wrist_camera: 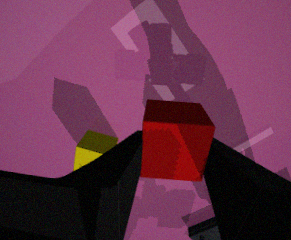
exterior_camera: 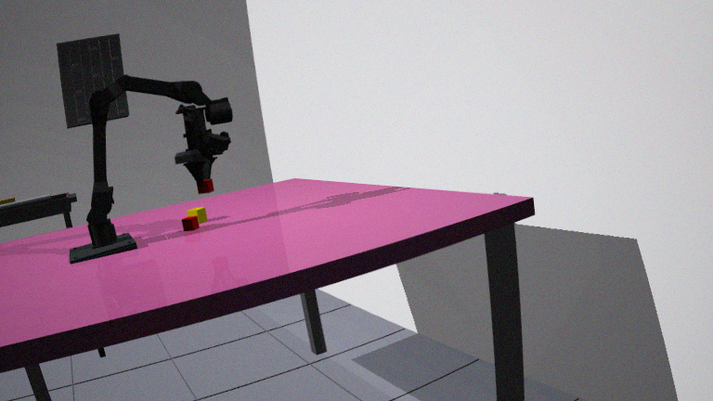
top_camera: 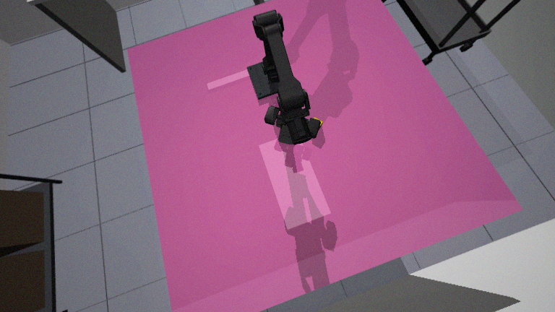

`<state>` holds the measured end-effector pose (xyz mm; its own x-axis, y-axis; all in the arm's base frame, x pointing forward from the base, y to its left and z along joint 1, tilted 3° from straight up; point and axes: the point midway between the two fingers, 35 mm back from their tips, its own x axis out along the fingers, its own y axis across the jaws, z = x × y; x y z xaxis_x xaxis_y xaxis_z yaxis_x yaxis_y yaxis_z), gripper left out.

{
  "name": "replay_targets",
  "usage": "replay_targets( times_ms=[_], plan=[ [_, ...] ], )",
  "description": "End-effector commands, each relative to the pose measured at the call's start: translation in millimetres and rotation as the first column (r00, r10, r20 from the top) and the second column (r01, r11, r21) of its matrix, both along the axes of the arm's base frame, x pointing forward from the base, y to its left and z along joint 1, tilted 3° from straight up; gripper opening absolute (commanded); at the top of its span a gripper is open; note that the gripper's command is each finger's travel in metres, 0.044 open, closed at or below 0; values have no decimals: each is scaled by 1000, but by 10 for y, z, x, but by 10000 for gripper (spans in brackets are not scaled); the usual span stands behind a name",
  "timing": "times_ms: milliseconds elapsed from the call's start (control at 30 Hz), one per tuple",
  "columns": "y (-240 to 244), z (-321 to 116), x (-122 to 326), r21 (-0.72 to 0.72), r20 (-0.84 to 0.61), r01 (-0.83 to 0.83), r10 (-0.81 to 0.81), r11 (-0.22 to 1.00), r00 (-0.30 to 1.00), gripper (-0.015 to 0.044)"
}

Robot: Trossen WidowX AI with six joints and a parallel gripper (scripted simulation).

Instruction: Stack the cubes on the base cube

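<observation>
My gripper is shut on a red cube, held in the air well above the table and roughly level. The yellow cube, larger than the other red one, stands on the table. It shows at the left in the wrist view, partly behind a finger, and only its edge shows in the top view. The other red cube stands on the table close to the yellow cube, towards the arm's base side; it is hidden in the top view and the wrist view.
The pink table carries the arm's dark base plate, behind the cubes. The arm casts shadows over the table. A black cart stands on the floor beyond the table's edge.
</observation>
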<state>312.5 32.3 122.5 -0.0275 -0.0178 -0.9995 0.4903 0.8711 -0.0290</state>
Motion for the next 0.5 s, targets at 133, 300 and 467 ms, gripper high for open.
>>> replay_targets(
  times_ms=[133, 300, 467],
  plan=[
    [232, -25, -78, 11, 7, -113, 113, 993, 994, 105],
    [380, -57, -134, 14, 7, -186, 186, 982, 983, 105],
    [523, -89, -197, 18, 6, -258, 258, 966, 966, 105]
  ],
)
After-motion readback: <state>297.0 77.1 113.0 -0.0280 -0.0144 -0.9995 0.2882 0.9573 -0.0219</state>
